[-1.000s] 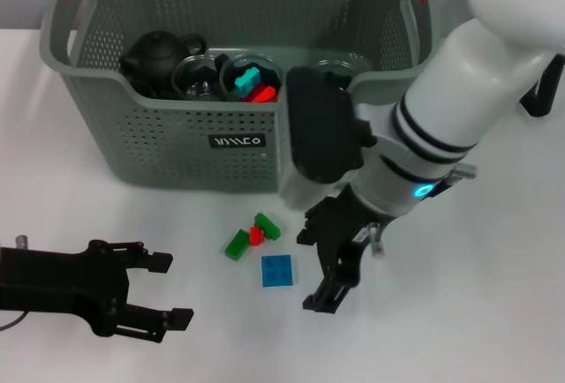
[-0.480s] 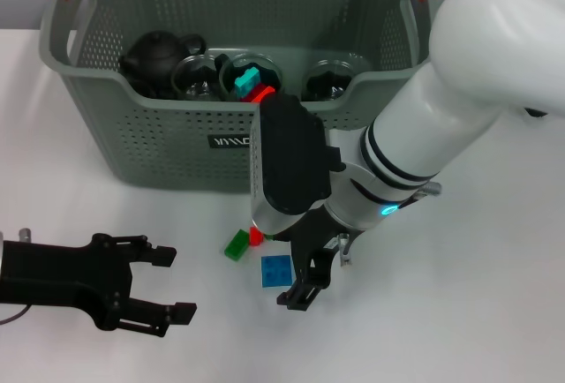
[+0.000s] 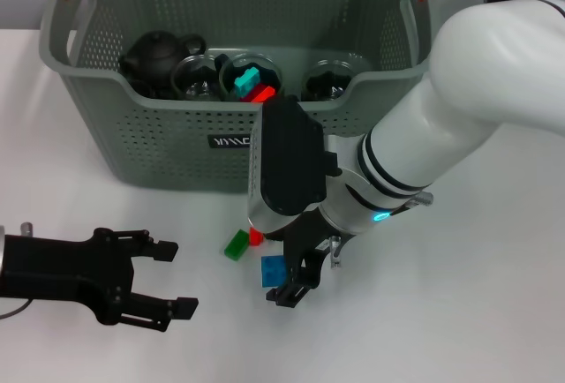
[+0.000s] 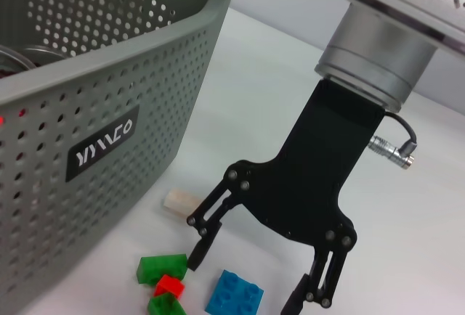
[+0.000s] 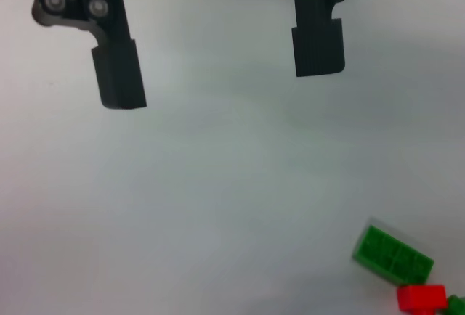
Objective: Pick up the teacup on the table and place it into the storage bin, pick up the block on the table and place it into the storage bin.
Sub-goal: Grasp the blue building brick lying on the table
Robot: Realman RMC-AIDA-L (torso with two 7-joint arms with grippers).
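The grey-green storage bin [image 3: 106,118] stands at the back, and its labelled wall [image 4: 102,148] fills one side of the left wrist view. A glass teacup [image 3: 196,78] sits inside it beside a black teapot [image 3: 157,55]. A blue block [image 3: 272,270] [image 4: 234,295] lies on the white table in front of the bin. My right gripper [image 3: 284,274] [image 4: 243,284] is open and low over it, one finger on each side. My left gripper [image 3: 175,275] [image 5: 218,86] is open near the table's front left, holding nothing.
Left of the blue block lie a green block [image 3: 236,244] [image 5: 392,255] and a red one [image 3: 256,236] [image 4: 171,284]. A small pale block [image 4: 179,202] rests against the bin wall. More cups and blocks [image 3: 252,83] fill the bin.
My right gripper has moved left and down, from beside the blue block to astride it. The left gripper has crept slightly right.
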